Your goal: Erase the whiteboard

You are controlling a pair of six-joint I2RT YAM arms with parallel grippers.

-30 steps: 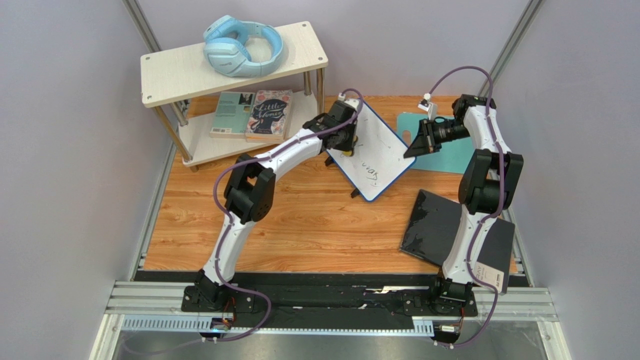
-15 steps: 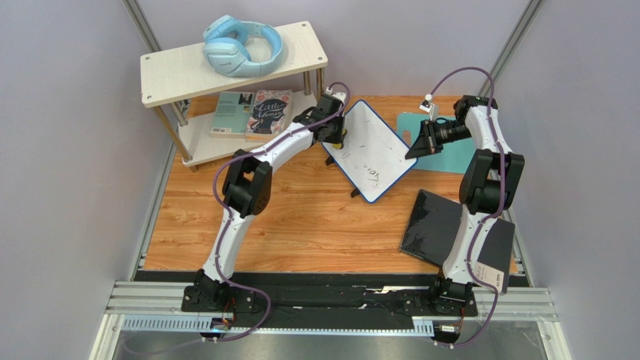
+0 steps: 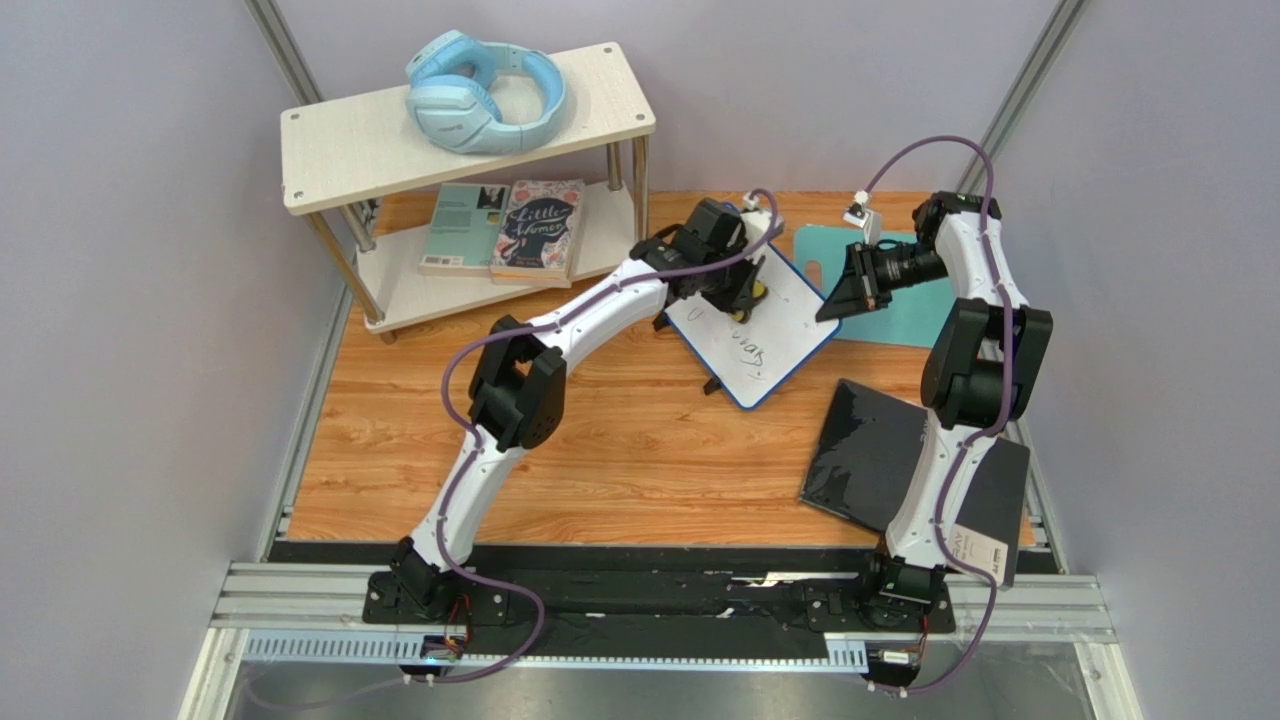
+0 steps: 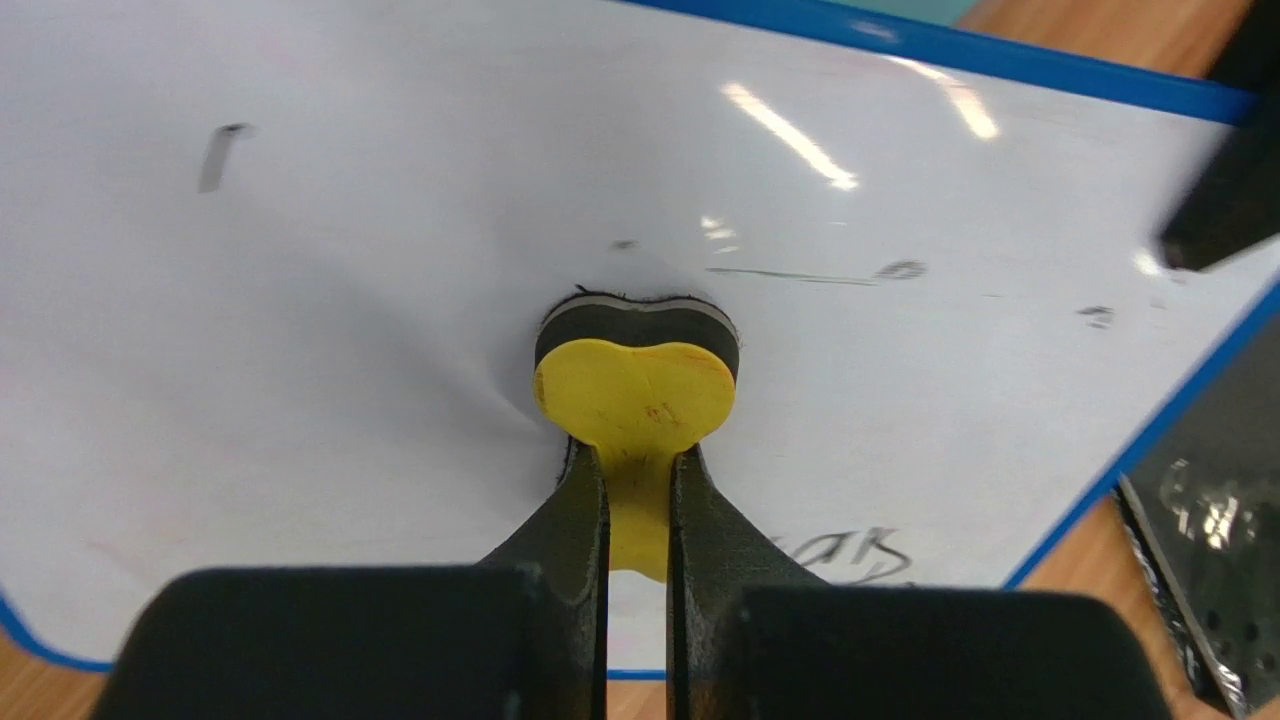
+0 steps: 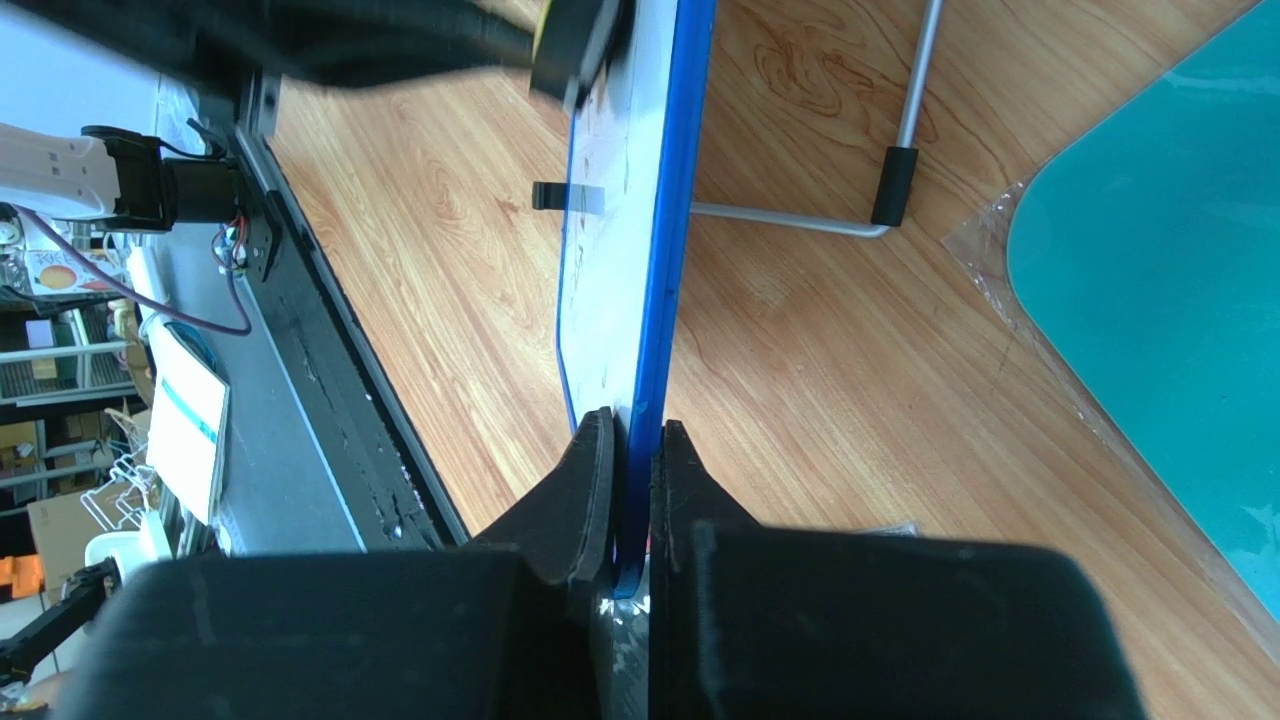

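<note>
left claw (image 4: 637, 477) pinching a yellow heart-shaped eraser (image 4: 636, 387), pressing it onto the small white blue-framed whiteboard (image 4: 346, 285), right claw (image 5: 633, 450) clamping the board's edge, board sitting tilted on the wooden table (image 3: 601, 435)

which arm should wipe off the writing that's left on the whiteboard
Left. The left gripper holds the yellow eraser pressed on the whiteboard, close to the leftover writing. The right gripper is clamped on the board's blue edge, steadying it.

Left hand (image 4: 637, 473) and right hand (image 5: 634, 435) are pinched closed, pointing toward each other.
</note>
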